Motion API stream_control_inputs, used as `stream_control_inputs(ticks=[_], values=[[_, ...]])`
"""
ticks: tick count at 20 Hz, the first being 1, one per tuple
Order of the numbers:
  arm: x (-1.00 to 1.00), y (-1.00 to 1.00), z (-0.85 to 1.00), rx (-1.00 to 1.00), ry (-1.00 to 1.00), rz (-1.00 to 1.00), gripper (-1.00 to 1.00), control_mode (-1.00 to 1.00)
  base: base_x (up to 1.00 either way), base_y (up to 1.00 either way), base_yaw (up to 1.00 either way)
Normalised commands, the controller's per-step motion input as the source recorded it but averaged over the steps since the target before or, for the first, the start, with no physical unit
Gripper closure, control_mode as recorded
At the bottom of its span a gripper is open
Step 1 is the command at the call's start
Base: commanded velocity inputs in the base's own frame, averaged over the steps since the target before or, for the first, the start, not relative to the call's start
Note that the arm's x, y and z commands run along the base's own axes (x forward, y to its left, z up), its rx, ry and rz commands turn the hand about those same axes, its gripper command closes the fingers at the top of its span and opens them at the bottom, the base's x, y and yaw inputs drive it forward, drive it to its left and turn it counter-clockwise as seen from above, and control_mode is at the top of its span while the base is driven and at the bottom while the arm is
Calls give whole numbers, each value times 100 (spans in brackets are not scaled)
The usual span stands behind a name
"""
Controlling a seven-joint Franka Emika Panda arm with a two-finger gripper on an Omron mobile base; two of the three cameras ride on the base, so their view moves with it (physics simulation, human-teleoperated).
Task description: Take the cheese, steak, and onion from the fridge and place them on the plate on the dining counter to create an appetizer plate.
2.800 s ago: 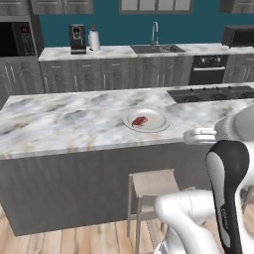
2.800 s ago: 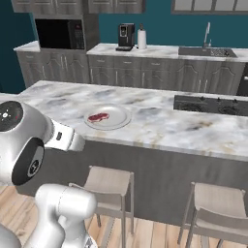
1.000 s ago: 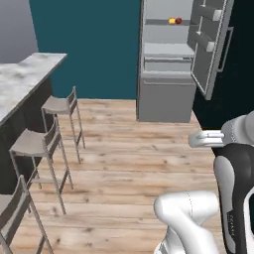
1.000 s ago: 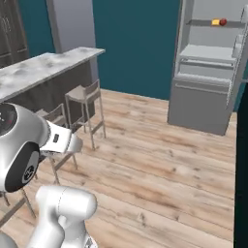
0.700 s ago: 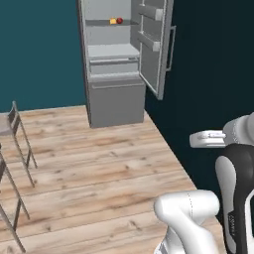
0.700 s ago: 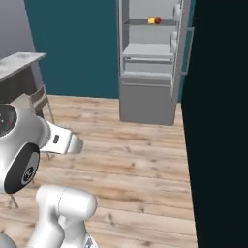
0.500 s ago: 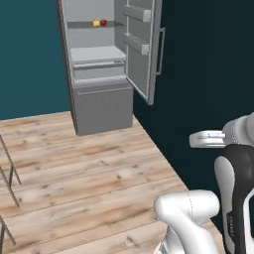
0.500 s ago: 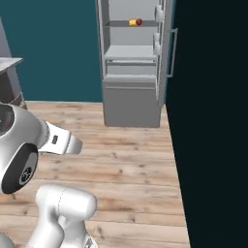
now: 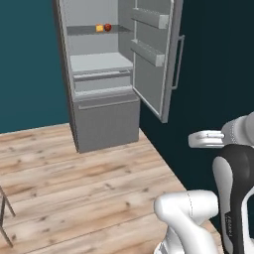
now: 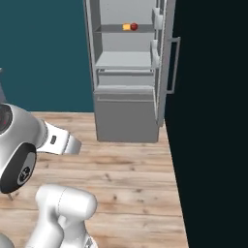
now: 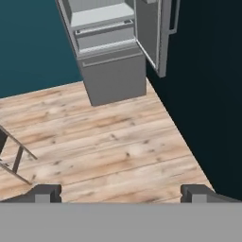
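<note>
Floor: wood, fridge point(image 9: 104, 74) open ahead.
Gripper point(image 11: 120, 193): fingers wide apart, empty.
Plan: we'd roll closer, then reach the cheese point(image 9: 99, 28) beside the onion point(image 9: 107, 27).

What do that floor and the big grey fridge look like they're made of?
The floor looks like light wooden planks with a matte finish: plank seams and darker grain streaks run across it. The fridge looks like painted metal or plastic, smooth and flat grey with no grain; the rendering leaves it open which. Its open door has the same plain grey finish.
</note>
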Motion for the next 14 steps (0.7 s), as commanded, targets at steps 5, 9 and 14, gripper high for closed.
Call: stream_control_inputs(ticks=[5, 9, 14], values=[[0, 0, 0, 0, 0, 0, -100, 100, 100, 0, -1], [0, 0, 0, 0, 0, 0, -100, 100, 100, 3, -2], [0, 0, 0, 0, 0, 0, -100, 100, 100, 0, -2]])
